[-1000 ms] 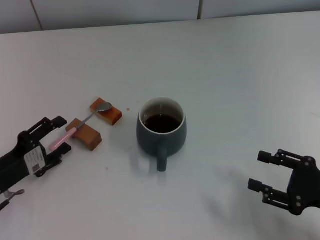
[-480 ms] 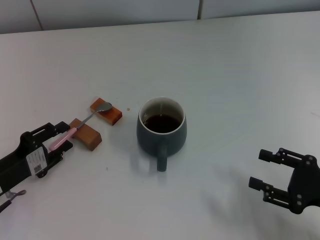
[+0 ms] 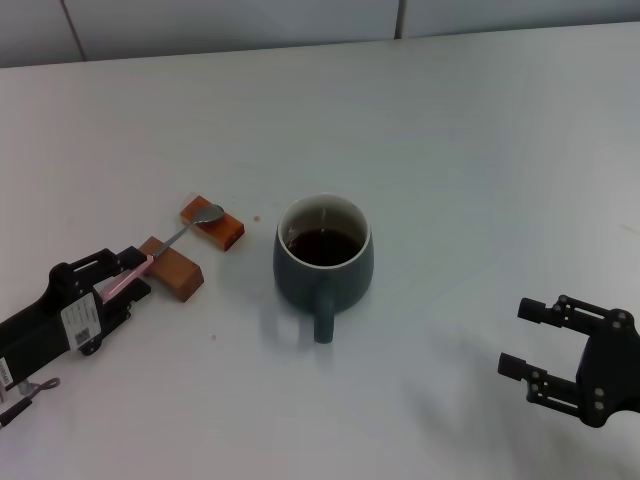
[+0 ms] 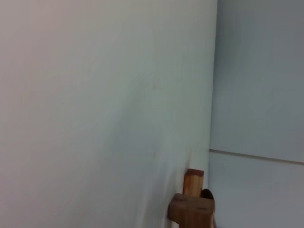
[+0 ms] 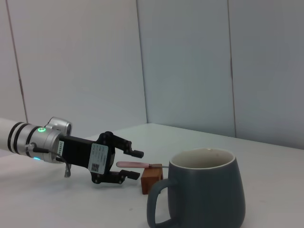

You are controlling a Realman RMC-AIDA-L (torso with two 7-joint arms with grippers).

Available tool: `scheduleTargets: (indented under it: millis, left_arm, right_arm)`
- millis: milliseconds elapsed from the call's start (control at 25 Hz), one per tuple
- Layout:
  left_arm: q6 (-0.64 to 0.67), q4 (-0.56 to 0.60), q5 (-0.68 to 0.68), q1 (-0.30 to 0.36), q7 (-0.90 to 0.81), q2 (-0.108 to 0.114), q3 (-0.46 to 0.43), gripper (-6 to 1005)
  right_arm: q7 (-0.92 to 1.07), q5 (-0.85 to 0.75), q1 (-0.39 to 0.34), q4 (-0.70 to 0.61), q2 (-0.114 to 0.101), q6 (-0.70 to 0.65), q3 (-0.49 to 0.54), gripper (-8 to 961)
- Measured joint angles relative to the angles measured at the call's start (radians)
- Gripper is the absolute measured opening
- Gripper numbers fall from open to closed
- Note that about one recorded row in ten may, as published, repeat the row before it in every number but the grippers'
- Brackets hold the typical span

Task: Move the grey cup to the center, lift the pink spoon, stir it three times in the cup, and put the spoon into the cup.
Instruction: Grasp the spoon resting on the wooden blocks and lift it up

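The grey cup (image 3: 323, 256) stands at the table's middle with dark liquid inside and its handle toward me; it also shows in the right wrist view (image 5: 205, 190). The pink spoon (image 3: 207, 213) lies across two brown wooden blocks to the cup's left, bowl on the far block, pink handle over the near one. My left gripper (image 3: 128, 272) is partly open, its fingers on either side of the pink handle's end; the right wrist view shows this too (image 5: 135, 165). My right gripper (image 3: 532, 343) is open and empty at the front right.
The far wooden block (image 3: 214, 224) and the near wooden block (image 3: 174, 270) sit left of the cup; both show in the left wrist view (image 4: 192, 209). White table all around, a grey wall behind.
My left gripper has sunk a little and begun to close its fingers around the spoon's pink handle. The cup, spoon and right arm have not moved.
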Motion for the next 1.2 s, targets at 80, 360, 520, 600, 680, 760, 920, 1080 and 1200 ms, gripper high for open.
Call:
scheduleTargets:
  millis: [80, 360, 520, 600, 680, 760, 920, 1080, 1200]
  left_arm:
    - [-0.004, -0.002, 0.0, -0.001, 0.0, 0.0, 0.002, 524]
    - [-0.012, -0.002, 0.0, -0.004, 0.004, 0.001, 0.004, 334]
    - [-0.014, -0.002, 0.0, -0.005, 0.007, 0.001, 0.004, 325]
    - [-0.018, -0.002, 0.0, -0.005, 0.021, 0.002, 0.004, 321]
    - [-0.019, -0.002, 0.0, -0.005, 0.026, 0.002, 0.004, 317]
    - [-0.019, -0.005, -0.004, -0.006, 0.036, 0.001, 0.004, 313]
    - [-0.018, -0.018, -0.007, -0.007, 0.043, 0.001, -0.005, 304]
    - [-0.009, -0.018, -0.009, -0.007, 0.046, 0.001, -0.011, 247]
    - [0.02, -0.027, -0.024, -0.006, 0.069, 0.001, -0.031, 191]
  right_arm:
    - [0.0, 0.0, 0.0, 0.0, 0.0, 0.0, 0.0, 680]
    - [0.0, 0.0, 0.002, 0.0, 0.0, 0.003, 0.0, 680]
    - [0.0, 0.0, 0.005, 0.0, 0.0, 0.007, 0.0, 680]
    - [0.0, 0.0, 0.007, 0.0, 0.0, 0.009, 0.0, 680]
    - [0.0, 0.0, 0.008, 0.0, 0.0, 0.009, 0.0, 680]
    - [0.0, 0.0, 0.008, 0.0, 0.0, 0.01, 0.001, 680]
    - [0.0, 0.0, 0.011, 0.0, 0.0, 0.011, 0.001, 680]
    - [0.0, 0.0, 0.014, -0.001, 0.0, 0.012, 0.003, 680]
    - [0.0, 0.0, 0.014, -0.001, 0.0, 0.013, 0.003, 680]
